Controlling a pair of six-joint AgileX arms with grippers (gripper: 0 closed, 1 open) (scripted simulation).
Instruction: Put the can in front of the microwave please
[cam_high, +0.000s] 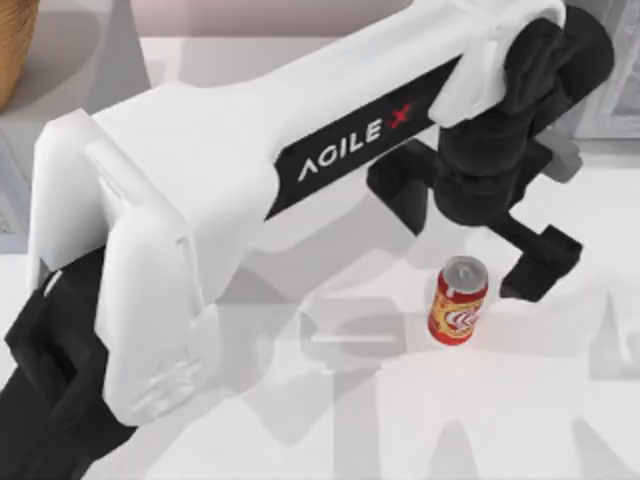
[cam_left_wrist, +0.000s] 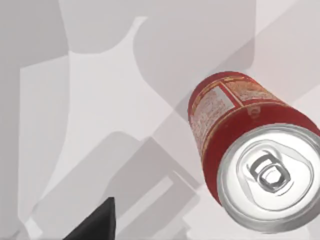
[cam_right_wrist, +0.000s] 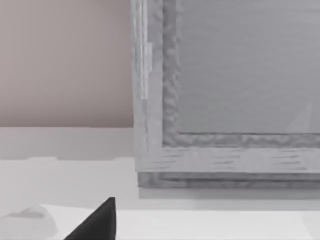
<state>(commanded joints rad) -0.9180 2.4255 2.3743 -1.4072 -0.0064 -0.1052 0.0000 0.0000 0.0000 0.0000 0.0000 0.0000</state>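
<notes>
The left arm (cam_high: 200, 190) stretches its white body across from the lower left toward the upper right, the black "AGILE X" band along its side. At its end the black wrist bends downward, carrying the left gripper (cam_high: 470, 215), whose dark fingers (cam_high: 545, 262) stand spread apart. A dark fingertip (cam_left_wrist: 97, 224) shows in the left wrist view.

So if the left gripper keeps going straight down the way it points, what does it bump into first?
Probably the can. The left gripper hangs open just above it, and the can's silver top sits close below in the left wrist view.
</notes>
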